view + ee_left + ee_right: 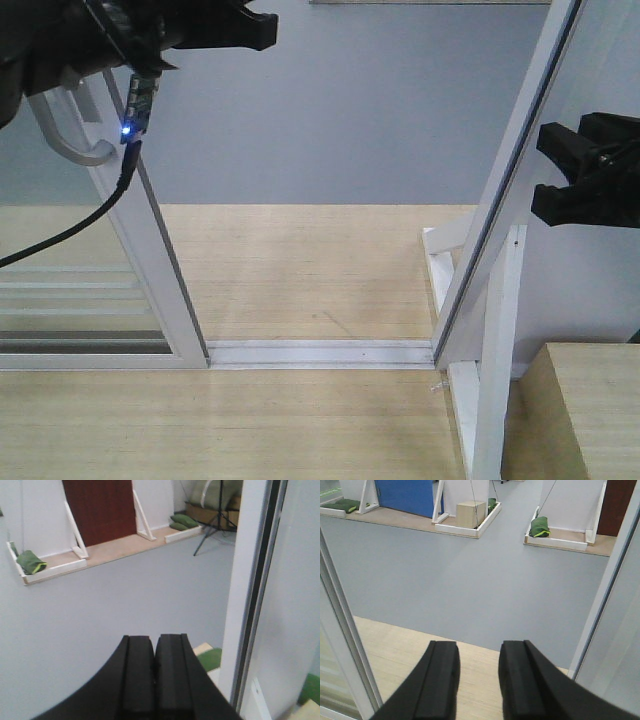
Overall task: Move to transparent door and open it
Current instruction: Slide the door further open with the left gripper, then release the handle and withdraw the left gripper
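Note:
The transparent door (150,250) stands at the left of the front view, slid aside, with a white stile and thin white bars across the glass. Its curved grey handle (72,140) hangs on the stile, partly behind my left arm. My left gripper (262,30) is shut on nothing, up and to the right of the handle and apart from it; in the left wrist view its pads (170,670) press together. My right gripper (550,172) is open and empty at the right, next to the slanted white frame (510,170). The door's stile (340,645) also shows at the left of the right wrist view.
A white floor track (320,352) crosses the doorway, with wood flooring and grey floor beyond. A wooden box (590,410) sits at the lower right beside white struts (495,350). Farther off are a cardboard box (471,514), green bags (539,526) and a tripod (215,515).

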Robot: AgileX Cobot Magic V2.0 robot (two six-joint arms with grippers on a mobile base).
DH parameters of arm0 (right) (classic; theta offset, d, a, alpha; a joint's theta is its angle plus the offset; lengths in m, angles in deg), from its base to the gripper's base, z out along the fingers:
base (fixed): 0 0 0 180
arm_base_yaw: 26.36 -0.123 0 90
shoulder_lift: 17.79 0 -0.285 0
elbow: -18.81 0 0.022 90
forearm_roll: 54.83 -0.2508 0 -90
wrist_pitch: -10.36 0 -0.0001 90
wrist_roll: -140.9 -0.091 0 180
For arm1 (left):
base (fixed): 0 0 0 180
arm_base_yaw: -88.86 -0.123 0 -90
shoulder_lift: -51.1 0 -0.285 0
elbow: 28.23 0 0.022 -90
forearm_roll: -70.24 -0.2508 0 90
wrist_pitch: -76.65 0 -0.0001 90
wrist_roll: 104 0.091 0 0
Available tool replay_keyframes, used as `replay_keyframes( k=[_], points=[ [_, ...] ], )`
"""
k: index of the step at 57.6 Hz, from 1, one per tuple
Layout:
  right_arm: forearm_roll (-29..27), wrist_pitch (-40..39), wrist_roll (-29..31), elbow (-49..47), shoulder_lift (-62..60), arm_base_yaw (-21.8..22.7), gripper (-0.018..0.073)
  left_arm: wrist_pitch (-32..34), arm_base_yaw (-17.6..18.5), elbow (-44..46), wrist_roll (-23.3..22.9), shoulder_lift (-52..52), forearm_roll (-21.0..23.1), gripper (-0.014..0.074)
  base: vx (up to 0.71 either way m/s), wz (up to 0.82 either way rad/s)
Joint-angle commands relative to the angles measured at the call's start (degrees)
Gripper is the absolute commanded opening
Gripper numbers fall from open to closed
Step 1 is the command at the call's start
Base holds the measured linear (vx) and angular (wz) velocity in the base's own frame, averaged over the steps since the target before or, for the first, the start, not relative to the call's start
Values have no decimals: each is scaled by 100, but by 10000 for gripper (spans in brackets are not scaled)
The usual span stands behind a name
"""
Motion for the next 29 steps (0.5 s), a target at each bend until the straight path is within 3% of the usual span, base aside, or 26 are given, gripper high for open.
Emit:
replay_keyframes(
  k=[1, 6, 9, 21, 29],
  points=[
    [4, -454, 13, -174, -79, 43, 295, 934, 67, -349, -1537, 616, -1242, -2, 0, 0],
    [4, -454, 13, -174, -79, 43, 295, 1441, 53, -1153, -2635, 1058, -2148, -2, 0, 0],
    [4, -454, 13, -174, -79, 43, 295, 1755, 31, -1678, -3032, 1356, -2404, -2, 0, 0],
    [4, -454, 13, -174, -79, 43, 295, 3496, 27, -3759, -3127, 2495, -1924, -2, 0, 0],
    [4, -454, 13, -174, -79, 43, 295, 3462, -284, -4808, -3127, 3349, -1665, -2, 0, 0]
  ],
)
